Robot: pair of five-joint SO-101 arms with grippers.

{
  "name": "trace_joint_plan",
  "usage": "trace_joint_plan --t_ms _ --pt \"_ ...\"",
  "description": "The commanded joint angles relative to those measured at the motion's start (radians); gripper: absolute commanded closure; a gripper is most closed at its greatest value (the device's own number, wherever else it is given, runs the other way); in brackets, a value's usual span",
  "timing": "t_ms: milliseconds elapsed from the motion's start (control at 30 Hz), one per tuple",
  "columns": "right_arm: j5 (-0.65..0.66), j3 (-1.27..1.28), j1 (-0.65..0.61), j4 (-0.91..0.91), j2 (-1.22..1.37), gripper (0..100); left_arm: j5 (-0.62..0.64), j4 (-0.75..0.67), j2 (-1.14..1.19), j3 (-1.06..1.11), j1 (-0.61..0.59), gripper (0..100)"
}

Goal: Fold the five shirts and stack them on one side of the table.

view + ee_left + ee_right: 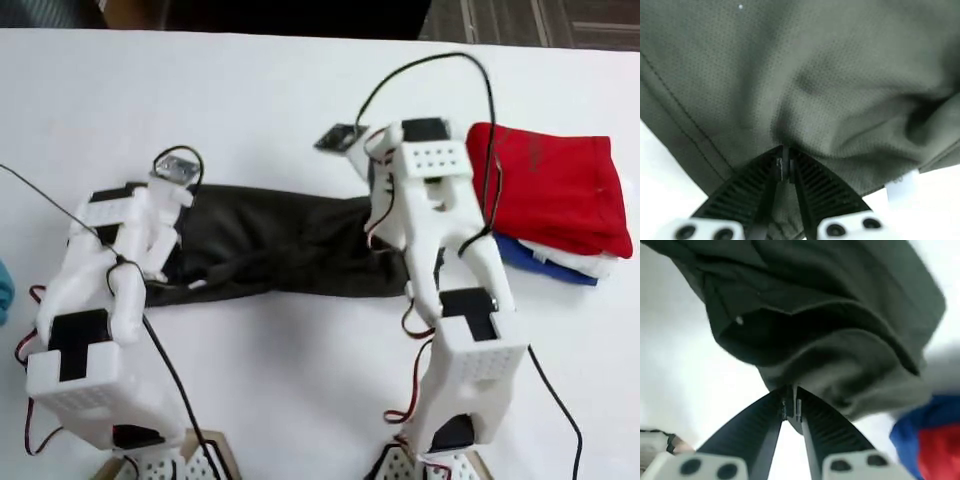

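The dark shirt lies stretched out as a long band across the middle of the white desk, about halfway between the near and far edges. It runs from the left arm over to the right arm.

The left gripper has its fingers pressed together on a pinch of cloth at the shirt's left end. The fabric puckers into creases just above the tips, and a stitched hem runs slantwise past them (a small white tag sticks out from the hem close by).

The right gripper is likewise clamped on the shirt, at its right end, where the cloth bunches into thick rolled folds. Whether either end is lifted clear of the desk or rests on it, I cannot tell.

Near the right edge of the desk, just beside the right arm, sits a stack of folded shirts. The red shirt is on top, a white shirt peeks out under it, and a blue shirt lies lowest.
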Motion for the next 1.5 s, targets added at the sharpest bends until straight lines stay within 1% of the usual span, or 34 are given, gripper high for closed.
trace_joint_plan --t_ms 0,100,300,400,533,700,800,933,1133,1200,1267,1367,1467 --pt "0.002 0.071 -0.021 -0.079 -0.068 97.6 0.000 -0.026 0.008 -0.002 0.011 97" --pt "-0.002 0.114 -0.047 -0.136 -0.050 97.6 0.000 -0.026 0.008 -0.002 0.011 97" --pt "-0.015 0.115 -0.113 -0.206 -0.016 97.6 0.000 -0.026 0.008 -0.002 0.011 97" --pt "-0.089 0.094 -0.145 -0.237 -0.035 97.6 0.000 -0.026 0.008 -0.002 0.011 97" --pt "-0.150 0.040 -0.180 -0.288 -0.021 97.6 0.000 -0.026 0.008 -0.002 0.011 97" --pt "-0.244 -0.029 -0.173 -0.417 0.051 97.6 0.000 -0.026 0.008 -0.002 0.011 97" --pt "-0.264 -0.106 -0.163 -0.441 0.107 97.6 0.000 -0.026 0.008 -0.002 0.011 97" --pt "-0.264 -0.230 -0.157 -0.392 0.156 97.6 0.000 -0.026 0.008 -0.002 0.011 97" --pt "-0.256 -0.394 -0.162 -0.093 0.147 97.6 0.000 -0.026 0.008 -0.002 0.011 97" --pt "-0.249 -0.414 -0.160 -0.008 0.130 97.6 0.000 -0.026 0.008 -0.002 0.011 97" --pt "-0.190 -0.407 -0.173 0.062 0.119 97.6 0.000 -0.026 0.008 -0.002 0.011 97" --pt "-0.166 -0.342 -0.196 0.064 0.102 97.6 0.000 -0.026 0.008 -0.002 0.011 97" --pt "-0.172 -0.281 -0.228 0.016 0.104 97.6 0.000 -0.026 0.008 -0.002 0.011 97"
